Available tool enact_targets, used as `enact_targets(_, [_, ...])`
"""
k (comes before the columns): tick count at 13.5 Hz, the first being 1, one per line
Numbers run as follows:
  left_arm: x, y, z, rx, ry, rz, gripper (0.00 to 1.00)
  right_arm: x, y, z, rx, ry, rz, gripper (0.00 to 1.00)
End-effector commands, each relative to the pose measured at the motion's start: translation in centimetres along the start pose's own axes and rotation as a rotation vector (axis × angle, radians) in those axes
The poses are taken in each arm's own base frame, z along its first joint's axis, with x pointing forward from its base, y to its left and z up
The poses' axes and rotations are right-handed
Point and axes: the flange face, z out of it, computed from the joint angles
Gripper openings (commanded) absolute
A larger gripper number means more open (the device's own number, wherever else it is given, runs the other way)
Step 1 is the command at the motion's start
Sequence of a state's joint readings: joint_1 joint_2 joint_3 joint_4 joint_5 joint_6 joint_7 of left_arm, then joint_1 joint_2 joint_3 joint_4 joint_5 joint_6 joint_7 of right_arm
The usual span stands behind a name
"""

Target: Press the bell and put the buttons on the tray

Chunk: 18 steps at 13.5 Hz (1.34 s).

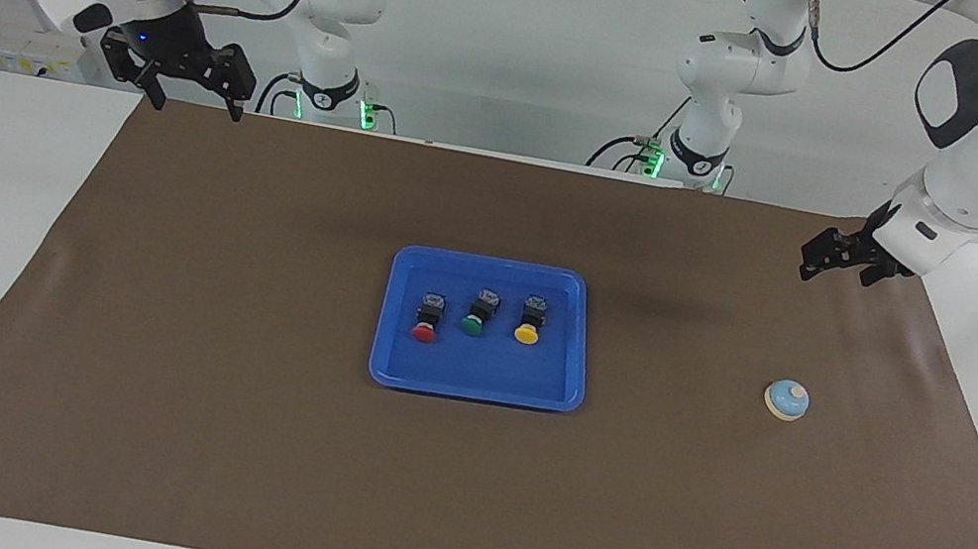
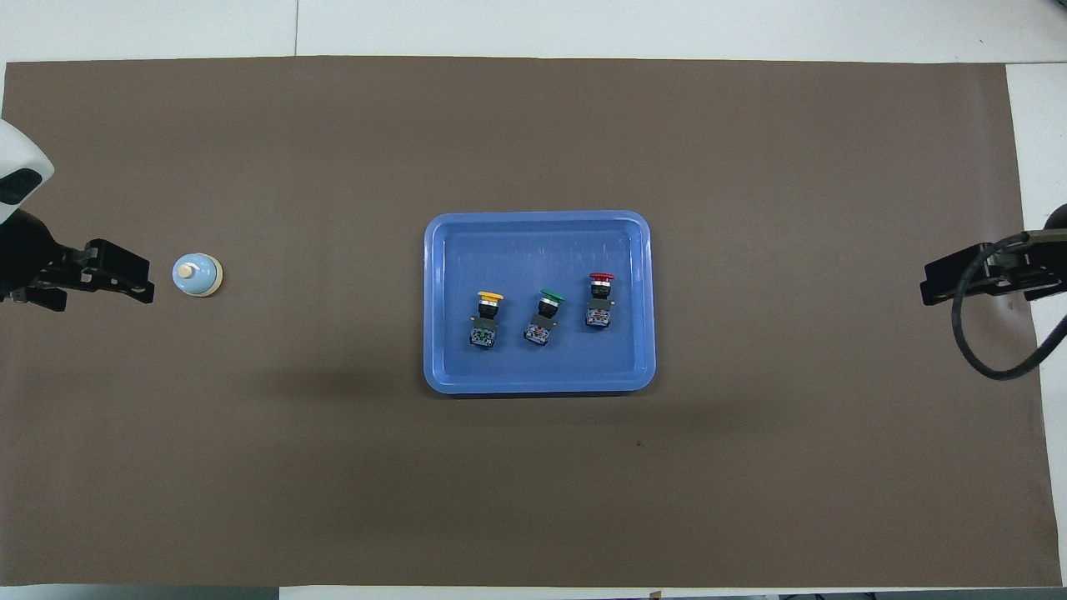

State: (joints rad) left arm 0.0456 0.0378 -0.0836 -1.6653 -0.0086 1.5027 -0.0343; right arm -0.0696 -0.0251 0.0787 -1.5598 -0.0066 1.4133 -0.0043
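Note:
The blue tray [image 1: 496, 265] [image 2: 538, 218] lies in the middle of the brown mat. All three buttons lie in it in a row: red [image 1: 427, 319] [image 2: 599, 300], green [image 1: 477, 313] [image 2: 543, 315], yellow [image 1: 530, 320] [image 2: 488, 317]. The light-blue bell [image 1: 787, 400] [image 2: 197, 275] stands on the mat toward the left arm's end of the table. My left gripper [image 1: 837, 271] [image 2: 146, 283] hangs in the air over the mat beside the bell, apart from it. My right gripper [image 1: 193, 102] [image 2: 925, 292] is open and empty, raised over the mat's edge at the right arm's end.
The brown mat [image 1: 220, 428] covers most of the white table. A black cable [image 2: 992, 367] loops down from the right arm's wrist.

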Motion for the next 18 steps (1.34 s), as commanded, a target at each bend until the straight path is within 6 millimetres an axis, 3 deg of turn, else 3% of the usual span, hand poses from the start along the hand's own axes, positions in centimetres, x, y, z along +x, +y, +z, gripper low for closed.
enact_targets(1, [-1.7,0.5,-0.4,0.002,-0.018,0.011,1.0,-0.1,0.2,0.1,0.018,-0.004,-0.02,1.0])
enact_targets(3, [-1.8,1.2,-0.4,0.005,-0.019,0.026,1.0,-0.1,0.3,0.1,0.018,-0.004,-0.018,1.0])
enact_targets(18, [-1.2,1.4,-1.8,0.009,0.045,0.031,1.0,-0.1,0.2,0.1,0.018,-0.004,-0.02,1.0])
